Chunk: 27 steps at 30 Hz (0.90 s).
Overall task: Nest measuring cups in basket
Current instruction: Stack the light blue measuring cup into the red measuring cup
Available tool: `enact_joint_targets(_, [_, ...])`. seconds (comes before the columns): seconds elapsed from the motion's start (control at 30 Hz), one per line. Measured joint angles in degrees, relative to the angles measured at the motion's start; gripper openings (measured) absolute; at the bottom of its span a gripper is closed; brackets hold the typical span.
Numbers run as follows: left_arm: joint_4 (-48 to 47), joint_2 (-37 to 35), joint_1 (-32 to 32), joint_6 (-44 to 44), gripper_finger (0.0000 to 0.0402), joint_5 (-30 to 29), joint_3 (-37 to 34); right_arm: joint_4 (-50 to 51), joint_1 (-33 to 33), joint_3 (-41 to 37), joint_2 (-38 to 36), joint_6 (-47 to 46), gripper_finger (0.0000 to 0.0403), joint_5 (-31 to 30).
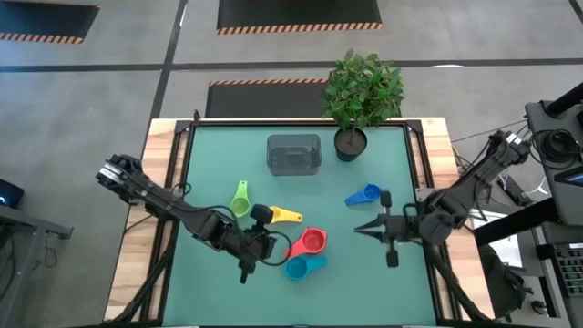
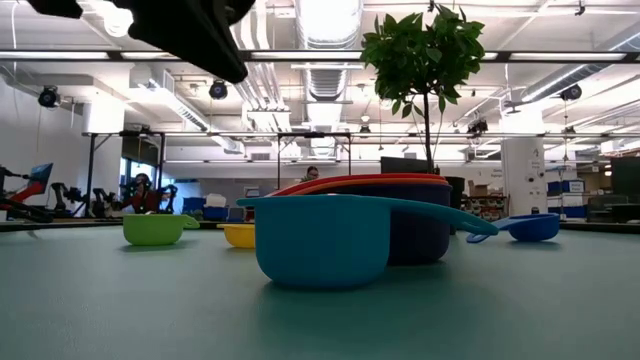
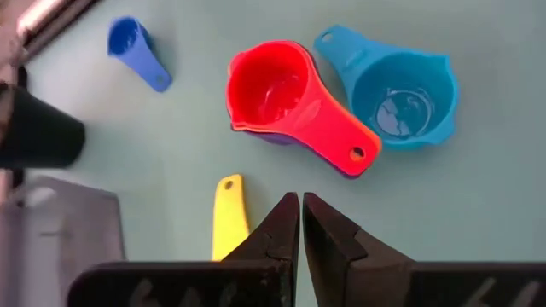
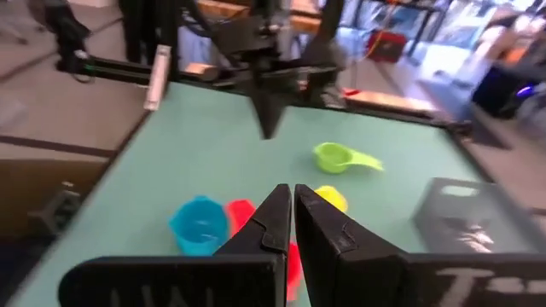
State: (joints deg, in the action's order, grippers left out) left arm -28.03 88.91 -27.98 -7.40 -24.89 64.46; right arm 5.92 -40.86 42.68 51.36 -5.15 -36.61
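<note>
The basket (image 1: 293,154) is a grey, half-clear box with rounded corners, and six cups lie apart from it: green cup (image 1: 240,199), yellow cup (image 1: 283,216), red cup (image 1: 310,241), purple cup, light blue cup (image 1: 303,265) and small blue cup (image 1: 363,195). The left wrist view and the low view show the purple cup (image 3: 256,132) under the red one. The left gripper (image 1: 271,248), just beside the red cup, and the right gripper (image 1: 360,229), near the small blue cup, both have fingers pressed together and hold nothing.

Six measuring cups (image 1: 310,240) visible, one basket (image 1: 293,154), one potted plant (image 1: 362,98), two arms.
</note>
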Motion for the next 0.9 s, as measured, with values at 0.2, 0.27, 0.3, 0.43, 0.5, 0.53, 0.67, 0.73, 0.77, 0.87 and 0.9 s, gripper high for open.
enact_joint_targets(0.2, [3.3,-4.73,0.0,-4.35,0.0,-4.3,-4.08,5.82,0.0,6.42,5.17,-8.84,0.0009,2.27])
enact_joint_targets(0.27, [5.85,-6.84,0.01,-5.5,0.0,-5.66,-6.01,7.92,0.0,8.53,6.99,-10.97,0.0009,2.38])
enact_joint_targets(0.3, [7.51,-7.97,0.0,-5.78,0.0,-5.9,-7.04,8.74,0.01,9.65,8.05,-12.13,0.0009,2.51])
enact_joint_targets(0.43, [11.85,-12.36,0.04,-6.08,0.0,-6.14,-11.2,12.0,0.0,13.6,12.52,-16.47,0.0009,3.57])
enact_joint_targets(0.5, [13.79,-14.39,0.04,-6.07,0.0,-6.16,-13.54,13.02,0.0,15.28,15.14,-18.25,0.0009,4.64])
enact_joint_targets(0.53, [15.33,-15.32,0.04,-6.03,0.0,-6.16,-14.63,13.66,0.0,16.04,16.43,-19.21,0.0009,5.12])
enact_joint_targets(0.67, [19.79,-17.67,0.04,-5.46,0.0,-6.12,-18.66,15.06,0.0,18.65,21.52,-23.14,0.0009,5.64])
enact_joint_targets(0.73, [20.68,-18.49,-0.01,-5.07,0.0,-6.07,-19.95,15.21,0.06,19.42,24.05,-25.2,0.0009,6.4])
enact_joint_targets(0.77, [20.65,-18.82,-0.05,-4.86,0.0,-6.09,-20.36,15.19,0.25,19.75,25.31,-26.19,0.0009,6.86])
enact_joint_targets(0.87, [20.75,-18.89,-0.05,-4.21,0.0,-6.05,-20.53,15.22,0.92,20.51,29.09,-29.44,0.0009,7.51])
enact_joint_targets(0.9, [20.55,-18.89,-0.05,-4.13,0.0,-6.07,-20.36,15.08,1.33,20.87,30.41,-30.18,0.0009,8.07])
